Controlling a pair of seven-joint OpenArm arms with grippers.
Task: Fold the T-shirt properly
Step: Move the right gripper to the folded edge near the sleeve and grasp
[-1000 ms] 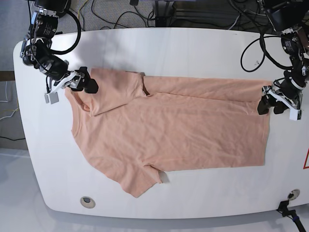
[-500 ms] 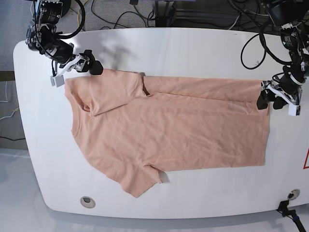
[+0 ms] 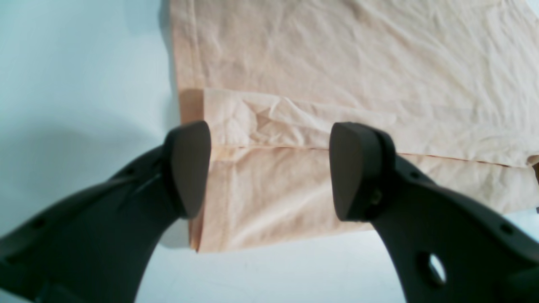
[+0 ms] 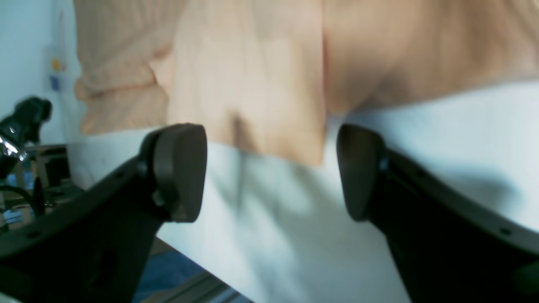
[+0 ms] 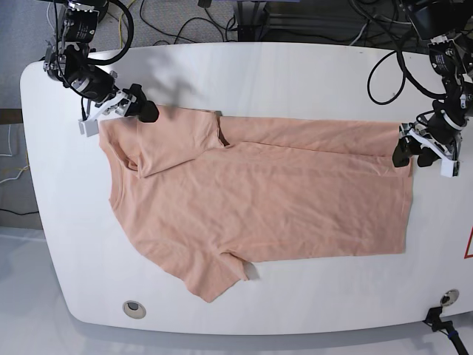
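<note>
The peach T-shirt [image 5: 259,200] lies flat on the white table [image 5: 295,74], collar end at the left and hem at the right. Its far long edge and far sleeve are folded in over the body. My left gripper [image 5: 411,155] is open at the far hem corner; in the left wrist view the left gripper [image 3: 269,168] straddles the folded edge of the T-shirt [image 3: 337,63]. My right gripper [image 5: 140,109] is open at the far shoulder corner. In the right wrist view the right gripper [image 4: 269,168] has the T-shirt's folded edge between its pads, with bare table nearer.
Cables [image 5: 185,22] trail behind the table's far edge. A round grommet [image 5: 133,308] sits near the front left corner and another [image 5: 446,297] near the front right. The table's edge lies close behind each arm.
My right gripper has moved from the shoulder edge toward the table's far side and a little right, staying open. The left gripper has shifted slightly back. The T-shirt lies as before.
</note>
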